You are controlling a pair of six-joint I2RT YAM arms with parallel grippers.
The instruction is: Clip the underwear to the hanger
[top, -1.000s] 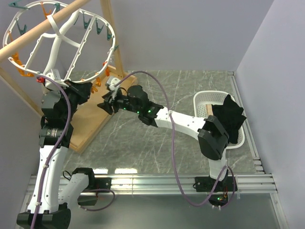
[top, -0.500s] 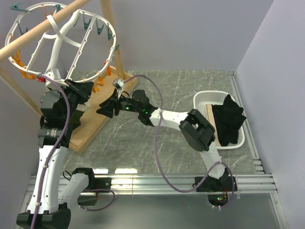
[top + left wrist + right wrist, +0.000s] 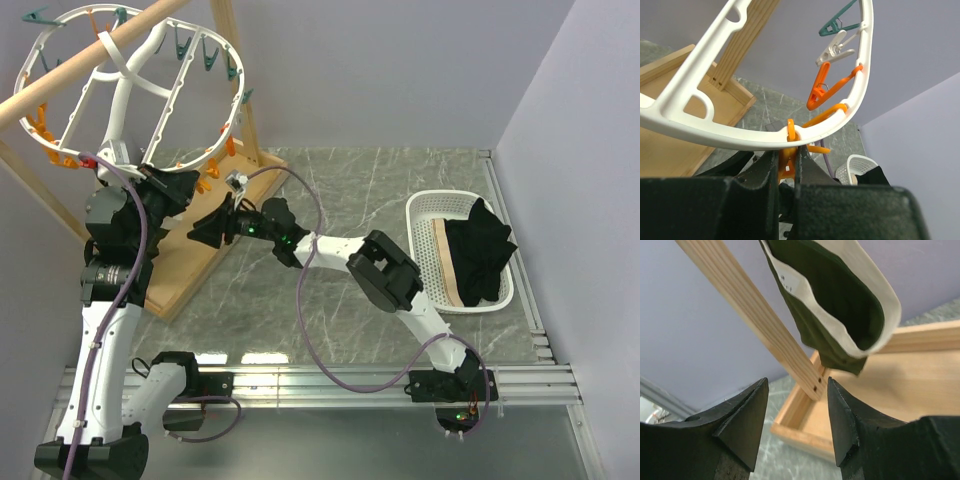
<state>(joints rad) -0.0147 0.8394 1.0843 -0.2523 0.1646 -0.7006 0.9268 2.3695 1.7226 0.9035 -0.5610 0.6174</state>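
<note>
**Underwear (image 3: 840, 295) hangs clear of the right fingers**

Left gripper (image 3: 786, 159) is pinched tight on an orange clothespin (image 3: 784, 166) at the hanger's (image 3: 700, 131) white rim. Right gripper (image 3: 797, 386), fingers spread apart, points at the underwear, which dangles untouched before the wooden post (image 3: 755, 315), its top out of view.

A robotics lab test cell, not a home: plain lilac partition walls (image 3: 400, 70) box in a marble-patterned bench (image 3: 400, 170), robot arms (image 3: 100, 330) are bolted to aluminium rails (image 3: 540, 380) with purple cable (image 3: 300, 320) looping free, and the laundry gear (a peg hanger (image 3: 122, 100) on a wooden stand (image 3: 190, 270), a white basket (image 3: 425, 205)) sits as props
</note>
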